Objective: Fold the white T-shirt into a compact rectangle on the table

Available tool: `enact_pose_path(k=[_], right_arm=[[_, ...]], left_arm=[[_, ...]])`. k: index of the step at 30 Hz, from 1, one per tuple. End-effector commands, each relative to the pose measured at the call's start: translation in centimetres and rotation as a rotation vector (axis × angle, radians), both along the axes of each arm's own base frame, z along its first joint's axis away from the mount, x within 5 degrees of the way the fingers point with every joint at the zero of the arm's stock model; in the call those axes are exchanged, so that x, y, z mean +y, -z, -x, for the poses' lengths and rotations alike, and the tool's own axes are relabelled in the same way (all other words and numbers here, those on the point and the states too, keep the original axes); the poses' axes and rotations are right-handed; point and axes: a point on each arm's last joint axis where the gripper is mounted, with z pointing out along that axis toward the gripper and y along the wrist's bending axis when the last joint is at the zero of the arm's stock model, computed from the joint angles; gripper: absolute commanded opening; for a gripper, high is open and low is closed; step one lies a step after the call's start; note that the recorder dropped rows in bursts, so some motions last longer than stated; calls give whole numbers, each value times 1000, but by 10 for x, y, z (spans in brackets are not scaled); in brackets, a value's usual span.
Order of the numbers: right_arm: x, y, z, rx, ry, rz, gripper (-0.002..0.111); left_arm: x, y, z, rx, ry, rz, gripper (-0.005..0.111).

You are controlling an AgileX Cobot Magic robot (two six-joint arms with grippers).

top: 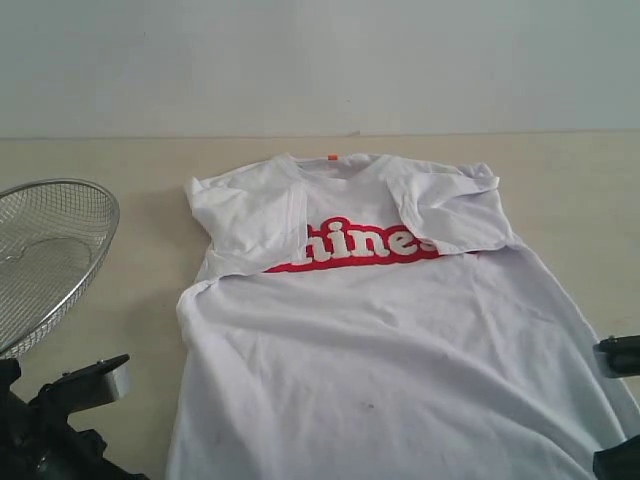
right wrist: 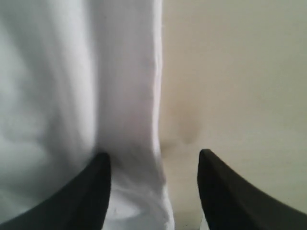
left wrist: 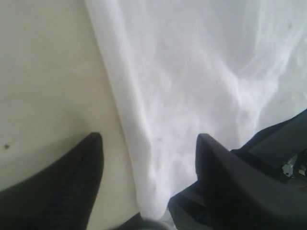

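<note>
The white T-shirt (top: 390, 340) lies flat on the table (top: 120, 160), collar away from me, both sleeves folded inward over the chest; red lettering (top: 365, 245) shows between them. My left gripper (top: 95, 385) sits low by the shirt's near left corner, open. In the left wrist view its dark fingers (left wrist: 76, 177) straddle the shirt's side edge (left wrist: 144, 158), one over bare table, one over cloth. My right gripper (top: 620, 400) is at the near right edge, open. In the right wrist view the side edge (right wrist: 153, 143) runs between its fingers (right wrist: 93, 187).
A round wire-mesh basket (top: 45, 250) stands at the left, close to my left arm. A pale wall (top: 320, 60) rises behind the table's far edge. Bare tabletop (top: 590, 200) lies right of the shirt.
</note>
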Motion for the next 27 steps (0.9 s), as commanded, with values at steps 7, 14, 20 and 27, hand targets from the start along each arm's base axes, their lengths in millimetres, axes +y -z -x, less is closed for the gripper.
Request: enact_pose_path(k=[7, 14, 20, 27], right_arm=[[6, 3, -10, -42, 79, -51, 42], [6, 3, -10, -41, 70, -53, 37], [5, 3, -11, -45, 65, -50, 0], [4, 3, -11, -46, 68, -32, 0]], left_arm=[[-1, 1, 1, -3, 7, -2, 55], [-1, 1, 1, -3, 7, -2, 55], [-1, 1, 1, -3, 7, -2, 55], [-2, 0, 3, 23, 5, 8, 55]])
